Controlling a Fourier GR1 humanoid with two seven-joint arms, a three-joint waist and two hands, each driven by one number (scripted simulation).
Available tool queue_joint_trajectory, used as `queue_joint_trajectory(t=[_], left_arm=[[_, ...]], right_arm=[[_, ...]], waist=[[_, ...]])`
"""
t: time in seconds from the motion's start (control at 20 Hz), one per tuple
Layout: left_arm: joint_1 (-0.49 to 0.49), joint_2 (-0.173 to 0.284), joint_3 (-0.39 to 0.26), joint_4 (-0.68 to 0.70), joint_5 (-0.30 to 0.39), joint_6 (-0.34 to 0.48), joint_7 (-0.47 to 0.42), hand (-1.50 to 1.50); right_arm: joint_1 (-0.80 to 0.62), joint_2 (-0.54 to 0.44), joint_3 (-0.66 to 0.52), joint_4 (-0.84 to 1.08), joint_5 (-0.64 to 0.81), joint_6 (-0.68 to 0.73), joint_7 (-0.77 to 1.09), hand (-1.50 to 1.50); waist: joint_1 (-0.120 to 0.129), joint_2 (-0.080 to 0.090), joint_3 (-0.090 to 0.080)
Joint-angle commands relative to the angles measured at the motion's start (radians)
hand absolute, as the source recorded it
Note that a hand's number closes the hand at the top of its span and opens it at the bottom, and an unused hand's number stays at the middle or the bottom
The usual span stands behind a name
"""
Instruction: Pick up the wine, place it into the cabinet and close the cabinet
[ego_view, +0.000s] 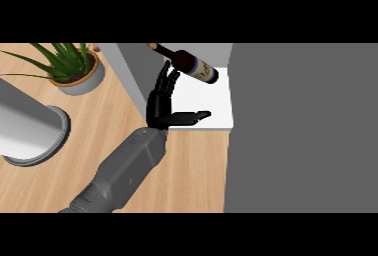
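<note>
A wooden counter (188, 170) with a light grain fills most of the view. At its upper left stands a potted plant (70, 65), green spiky leaves in a round grey pot with an orange rim. At the left edge stands a large grey cylinder (26, 127) on a round base, cut off by the view's border. At the top centre sits the cabinet (295, 125), its white shelf floor (210, 107) showing between grey walls. A dark wine bottle (188, 64) lies tilted over the white floor, probably resting on it.
</note>
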Motion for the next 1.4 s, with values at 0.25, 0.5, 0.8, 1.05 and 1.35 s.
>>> queue_joint_trajectory(t=[0.25,0.5,0.8,1.05,1.35], left_arm=[[0.26,0.139,-0.163,-0.557,-0.102,0.122,0.196,-1.5],[0.383,0.288,-0.192,-0.921,-0.119,0.208,0.332,-1.5],[0.602,0.36,-0.257,-1.255,-0.224,0.325,0.373,-1.5],[0.684,0.411,-0.216,-1.397,-0.263,0.333,0.423,-1.5],[0.826,0.505,-0.181,-1.52,-0.266,0.35,0.406,-1.5]], right_arm=[[0.0,-0.001,0.0,-0.012,0.009,-0.017,0.035,-1.5],[-0.048,-0.022,-0.048,-0.036,-0.046,-0.032,0.07,-1.5],[-0.017,0.01,0.032,-0.029,0.021,-0.021,0.038,-1.5],[-0.071,-0.038,0.054,-0.059,0.029,-0.007,0.128,1.5],[0.014,-0.147,0.132,-0.089,-0.029,0.189,0.125,1.5]], waist=[[0.036,-0.017,0.007],[0.028,-0.013,0.006],[0.01,-0.006,0.006],[0.008,-0.004,0.005],[0.019,-0.006,0.005]])
